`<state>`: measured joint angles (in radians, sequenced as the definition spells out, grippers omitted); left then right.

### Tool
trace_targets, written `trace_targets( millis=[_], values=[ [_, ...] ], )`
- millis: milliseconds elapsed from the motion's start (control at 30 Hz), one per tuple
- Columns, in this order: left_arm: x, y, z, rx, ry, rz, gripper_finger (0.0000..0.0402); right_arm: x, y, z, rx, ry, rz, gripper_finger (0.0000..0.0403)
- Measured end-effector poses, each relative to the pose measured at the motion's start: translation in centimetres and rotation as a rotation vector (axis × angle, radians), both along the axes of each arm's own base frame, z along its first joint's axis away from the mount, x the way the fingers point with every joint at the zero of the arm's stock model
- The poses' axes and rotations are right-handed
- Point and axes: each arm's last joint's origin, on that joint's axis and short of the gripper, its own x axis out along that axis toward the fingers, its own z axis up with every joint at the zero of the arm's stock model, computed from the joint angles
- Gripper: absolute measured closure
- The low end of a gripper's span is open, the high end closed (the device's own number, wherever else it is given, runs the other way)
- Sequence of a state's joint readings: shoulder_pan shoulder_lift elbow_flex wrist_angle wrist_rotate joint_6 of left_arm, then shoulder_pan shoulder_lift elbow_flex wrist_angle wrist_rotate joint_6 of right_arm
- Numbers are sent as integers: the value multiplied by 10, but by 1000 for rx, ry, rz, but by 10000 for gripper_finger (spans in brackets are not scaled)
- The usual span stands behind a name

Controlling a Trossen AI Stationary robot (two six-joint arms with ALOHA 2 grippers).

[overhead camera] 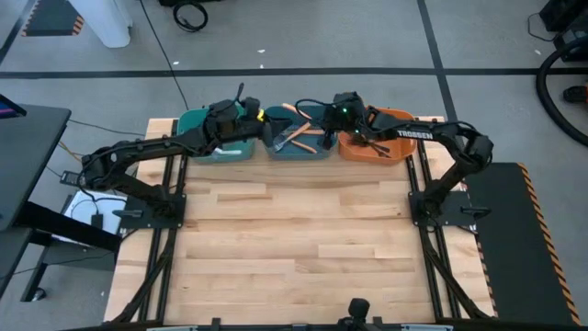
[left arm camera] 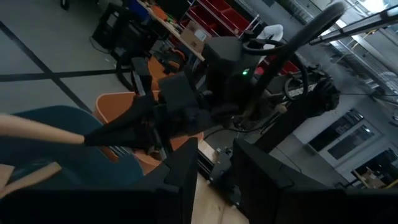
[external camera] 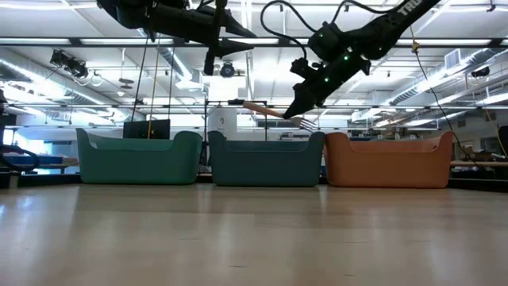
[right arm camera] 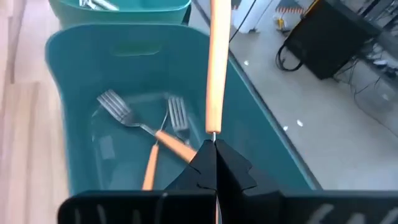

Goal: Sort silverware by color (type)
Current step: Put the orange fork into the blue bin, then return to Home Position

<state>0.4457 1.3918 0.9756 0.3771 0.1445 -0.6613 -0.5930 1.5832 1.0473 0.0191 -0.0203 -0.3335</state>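
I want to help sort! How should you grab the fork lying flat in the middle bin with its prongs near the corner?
Take its orange handle, coming straight down from above. The fork lies flat on the blue bin floor, and the walls block the sides. Pinch across the thin handle, away from where the second fork crosses it.

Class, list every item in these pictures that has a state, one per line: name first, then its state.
Right gripper: shut on an orange-handled fork, above the blue bin.
Held orange-handled fork: lifted clear, not yet in the bin.
Blue bin: holds three orange-handled utensils.
Teal bin: holds silver forks.
Orange bin: upright; black forks inside.
Left gripper: over the teal and blue bins.
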Motion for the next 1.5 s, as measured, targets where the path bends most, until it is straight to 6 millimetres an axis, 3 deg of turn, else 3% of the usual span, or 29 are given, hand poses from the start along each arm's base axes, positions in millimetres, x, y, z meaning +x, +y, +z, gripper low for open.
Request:
trace_targets(
  millis=[133,367,533,800,1033,1300,1500],
  values=[
    [0,1,0,0,2,0,292,1,-5,-6,-15,12,14,388],
    [-2,1,1,37,16,-50,292,7,1,-7,-64,44,50,332],
    [-21,-3,19,101,-1,-70,292,5,7,1,-62,22,37,315],
    [-97,-35,59,303,127,-19,292,-26,17,51,355,-338,-16,340],
    [-172,-72,75,398,194,85,292,-58,30,92,452,-498,84,359],
    [-252,-114,70,441,161,149,292,-99,58,128,372,-632,48,360],
    [-284,-132,33,473,79,173,292,-124,87,118,325,-749,53,359]
  ],
)
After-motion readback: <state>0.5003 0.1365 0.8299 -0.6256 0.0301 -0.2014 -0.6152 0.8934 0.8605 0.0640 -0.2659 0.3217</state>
